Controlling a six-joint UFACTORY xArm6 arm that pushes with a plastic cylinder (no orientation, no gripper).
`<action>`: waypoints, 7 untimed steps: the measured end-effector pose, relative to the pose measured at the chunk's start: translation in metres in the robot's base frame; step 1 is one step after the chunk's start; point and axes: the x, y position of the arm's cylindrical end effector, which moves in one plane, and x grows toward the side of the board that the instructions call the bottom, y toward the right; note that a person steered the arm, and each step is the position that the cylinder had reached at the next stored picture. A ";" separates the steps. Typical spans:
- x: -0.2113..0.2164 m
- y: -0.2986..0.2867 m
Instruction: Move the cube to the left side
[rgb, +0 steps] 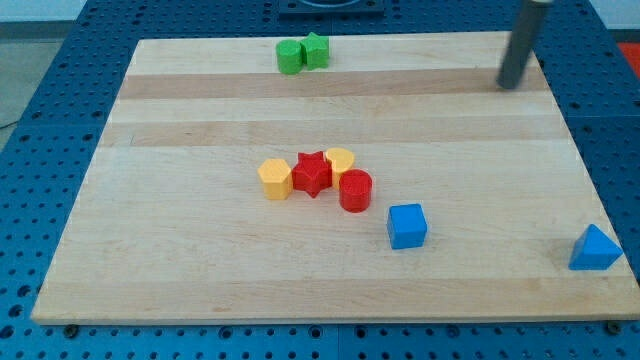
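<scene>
Showing no writing: blue cube (407, 225)

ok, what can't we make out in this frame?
- Rod above my tip: cut off by the view's top edge.
- Green blocks: touching, too small to tell their shapes for sure.
- Yellow block behind the red star: partly hidden, shape unclear.
</scene>
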 end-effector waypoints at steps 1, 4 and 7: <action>0.062 0.012; 0.098 0.014; 0.177 0.025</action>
